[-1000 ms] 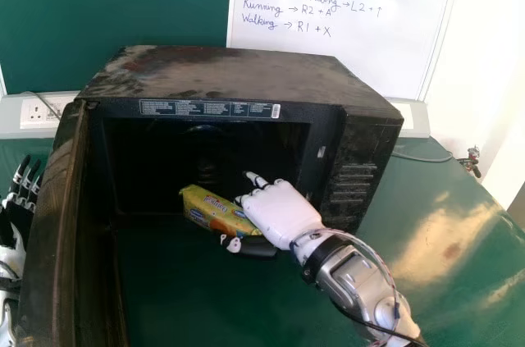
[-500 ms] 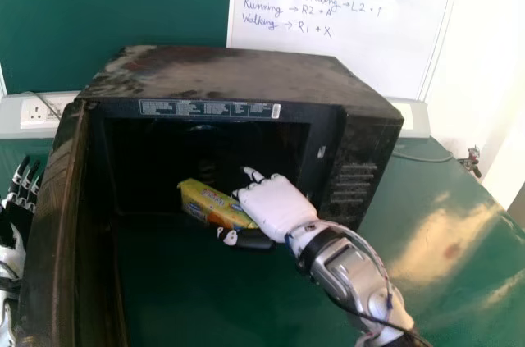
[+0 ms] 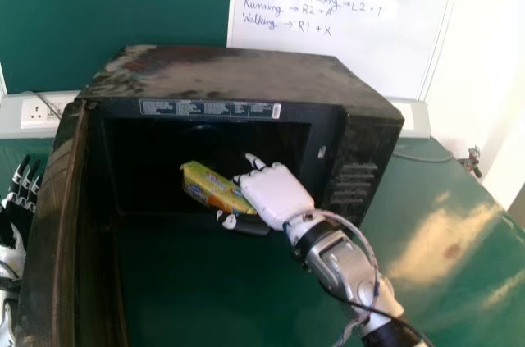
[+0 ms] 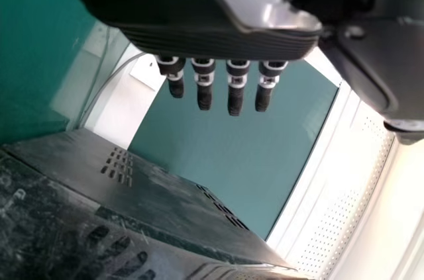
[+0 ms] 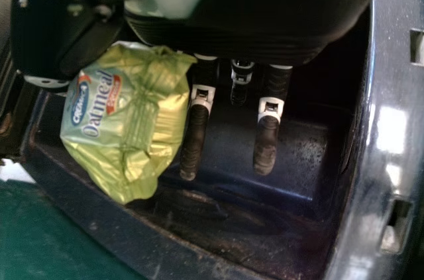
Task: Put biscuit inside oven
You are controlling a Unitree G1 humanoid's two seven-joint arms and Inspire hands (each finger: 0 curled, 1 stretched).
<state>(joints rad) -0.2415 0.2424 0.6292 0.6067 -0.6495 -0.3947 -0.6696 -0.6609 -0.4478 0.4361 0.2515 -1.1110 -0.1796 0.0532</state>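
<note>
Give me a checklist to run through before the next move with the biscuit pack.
1. Oven door open: ok, swung out to the left.
2. Biscuit pack gripped: ok, between the right hand's thumb and fingers.
3. Left hand away from the opening: ok, beyond the door.
4. Pack clear of the oven floor: cannot tell.
5. Pack released: not ok, in the hand.

A scuffed black microwave oven [image 3: 221,76] stands open. The yellow-green biscuit packet [image 3: 215,189] slants at its lower front edge.
</note>
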